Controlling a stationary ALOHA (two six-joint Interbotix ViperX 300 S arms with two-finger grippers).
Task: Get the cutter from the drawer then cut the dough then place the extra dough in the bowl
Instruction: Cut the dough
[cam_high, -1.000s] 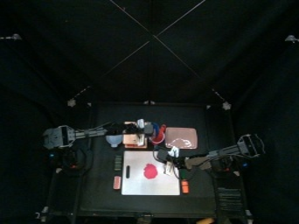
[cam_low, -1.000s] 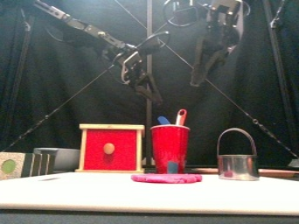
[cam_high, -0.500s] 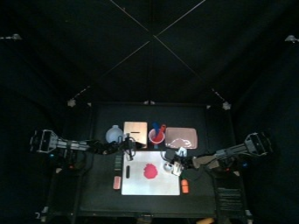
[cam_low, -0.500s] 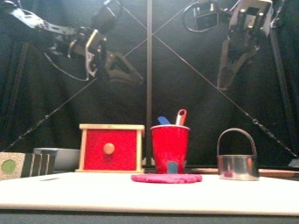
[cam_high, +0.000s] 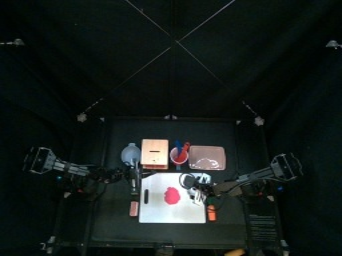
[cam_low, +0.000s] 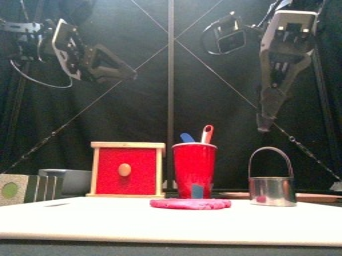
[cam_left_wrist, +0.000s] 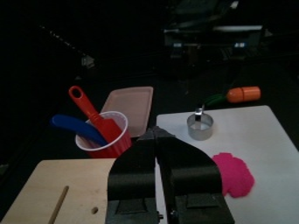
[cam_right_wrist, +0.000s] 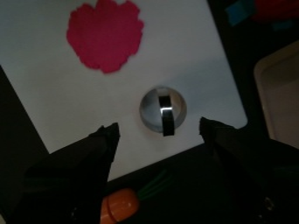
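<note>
cutter (cam_low: 271, 178) is already out of the box (cam_low: 128, 170), and the drawer front looks shut. it stands upright on the white board (cam_high: 158, 208), handle up, near the board's back right corner, apart from the flat pink-red dough (cam_high: 174, 196) in the middle. the step in hand looks like picking up the cutter for the cut.

right claw (cam_right_wrist: 162, 131) hangs over the cutter, spread wide, nothing in it. left claw (cam_left_wrist: 162, 144) is high over the left side of the table, facing the box top and the red cup (cam_left_wrist: 107, 131). its two jaws are pressed together and empty.

next move, as i judge it: right claw drops, closes on the wire handle, lifts, centres the ring over the dough and presses straight down. the handle is thin, so a crooked grab could tip the cutter. bowl (cam_high: 130, 153) sits at back left beside the box, ready for scraps.
</note>
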